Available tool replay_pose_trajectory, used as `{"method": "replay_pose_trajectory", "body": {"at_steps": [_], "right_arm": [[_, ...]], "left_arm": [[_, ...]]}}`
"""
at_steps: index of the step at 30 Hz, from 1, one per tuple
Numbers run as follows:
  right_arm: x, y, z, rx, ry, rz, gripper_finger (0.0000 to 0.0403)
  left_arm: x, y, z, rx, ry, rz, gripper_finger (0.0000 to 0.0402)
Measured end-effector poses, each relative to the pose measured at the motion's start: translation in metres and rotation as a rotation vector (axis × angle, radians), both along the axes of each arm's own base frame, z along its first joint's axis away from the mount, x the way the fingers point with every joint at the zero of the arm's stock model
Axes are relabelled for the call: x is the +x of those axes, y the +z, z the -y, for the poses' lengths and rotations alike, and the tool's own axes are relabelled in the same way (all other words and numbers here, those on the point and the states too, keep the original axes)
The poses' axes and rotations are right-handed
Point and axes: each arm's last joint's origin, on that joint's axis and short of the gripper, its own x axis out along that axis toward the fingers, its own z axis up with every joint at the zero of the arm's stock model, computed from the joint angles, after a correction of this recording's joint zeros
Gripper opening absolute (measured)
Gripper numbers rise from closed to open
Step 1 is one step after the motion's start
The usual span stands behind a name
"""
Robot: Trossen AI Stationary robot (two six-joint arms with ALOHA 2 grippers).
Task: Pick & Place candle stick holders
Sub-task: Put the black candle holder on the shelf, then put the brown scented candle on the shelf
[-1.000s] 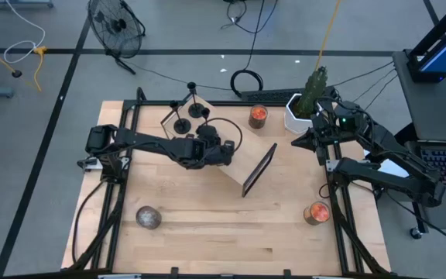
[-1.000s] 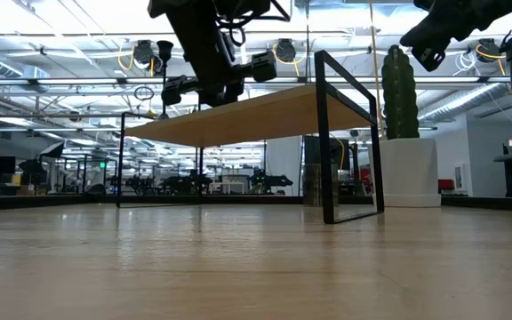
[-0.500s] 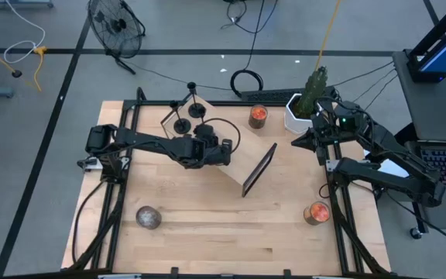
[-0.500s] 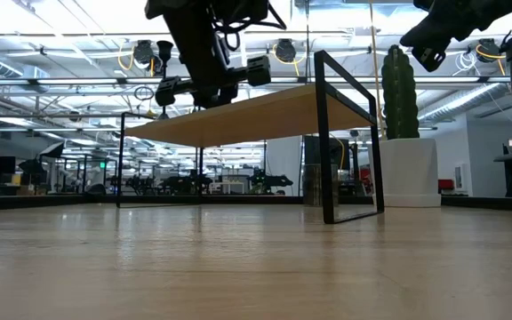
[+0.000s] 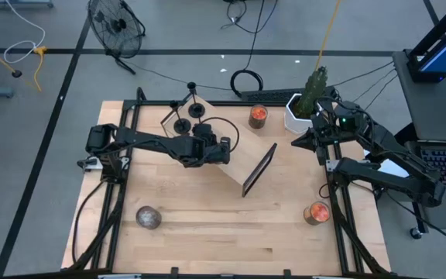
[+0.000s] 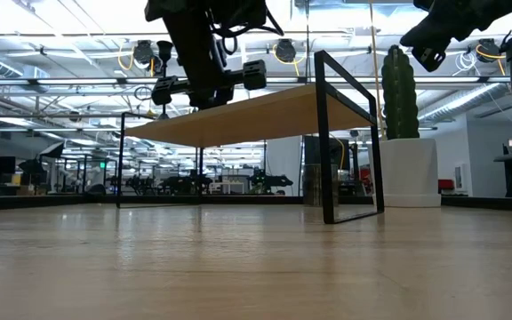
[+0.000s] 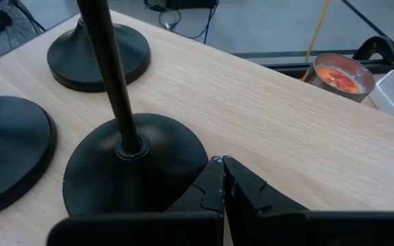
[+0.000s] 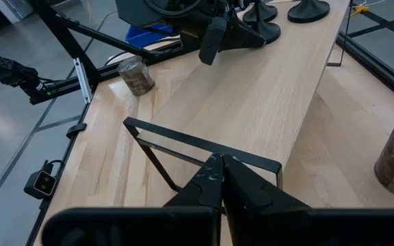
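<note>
Three matte-black candle stick holders [image 5: 182, 125] stand by their disc bases on the far-left end of the tilted wooden shelf [image 5: 242, 159]. In the left wrist view the nearest holder [image 7: 135, 171] shows its thin stem [image 7: 108, 75], with two more holders [image 7: 98, 51] [image 7: 9, 150] beyond it. My left gripper [image 7: 221, 171] is shut and hovers over the shelf top, right beside the nearest holder's base. My right gripper [image 8: 221, 167] is shut and empty, up in the air near the white pot at the table's right. My left gripper's shut fingertips [image 7: 214, 167] stand at the rim of the nearest holder's base [image 7: 190, 160], coming level along the shelf. I cannot tell whether they touch it.
A white pot with a cactus [image 5: 304, 105] stands at the far right. Candle jars sit at the far middle [image 5: 259, 116] and near right [image 5: 317, 211]. A round jar stands near left. The shelf's black leg frame [image 5: 259, 172] stands mid-table.
My left gripper has gone a little toward the table's left and far edge along the shelf, closer to the candle stick holders, staying shut. The holders and the shelf have kept still.
</note>
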Motion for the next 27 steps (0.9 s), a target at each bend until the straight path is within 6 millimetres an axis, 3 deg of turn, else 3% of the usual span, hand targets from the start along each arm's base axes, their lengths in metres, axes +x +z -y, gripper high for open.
{"method": "replay_pose_trajectory", "body": {"at_steps": [13,20,27], "right_arm": [[0.0,0.0,0.0,-0.001,0.001,0.0,0.0],[0.0,0.0,0.0,-0.005,0.002,0.002,0.0],[0.0,0.0,0.0,-0.012,0.005,0.002,0.0]], "left_arm": [[-0.001,0.01,0.016,0.003,-0.05,0.037,0.0021],[-0.003,0.029,0.028,-0.013,-0.111,0.121,0.004],[-0.005,0.049,0.055,-0.079,-0.274,0.203,0.0057]]}}
